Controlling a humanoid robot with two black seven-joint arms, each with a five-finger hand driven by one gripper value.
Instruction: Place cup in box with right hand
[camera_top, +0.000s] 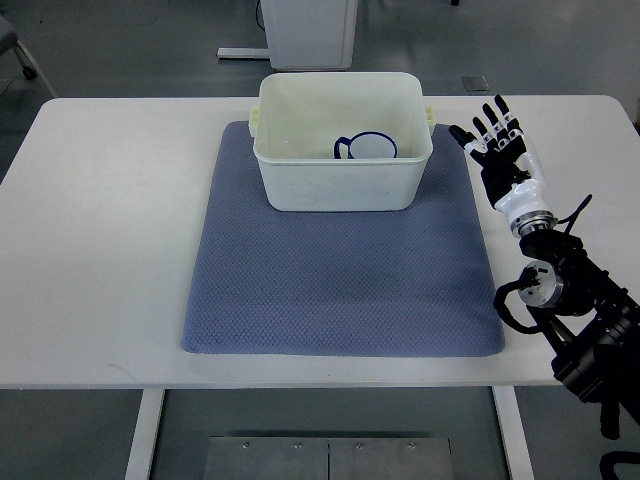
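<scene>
Spanning nearly the whole width of the top view, a white table (110, 250) carries everything else, with grey floor showing beyond its far edge and below its near edge. Next in size, a blue-grey textured mat (340, 290) lies flat on the middle of the table, its near edge close to the table's front and its far edge running under the container. On the far part of that mat sits the box (345, 185), a cream-white plastic tub with rounded corners, an open top and small lugs at its left and right rims. Entering from the right edge, the robot's black right arm (585, 320) rises from the lower right corner, with loose cables and a round joint near the mat's right border, and ends in a white wrist. The right hand (498, 150) rests above the bare tabletop just to the right of the box, apart from it and beside the mat's far right corner; its black fingers (490, 125) are stretched out and slightly fanned, pointing away from the robot, and they hold nothing. Smallest of all, the cup (368, 148) is inside the box, near the right half of its bottom: white with a dark blue rim and a blue handle turned to the left, partly hidden by the box's near wall.
</scene>
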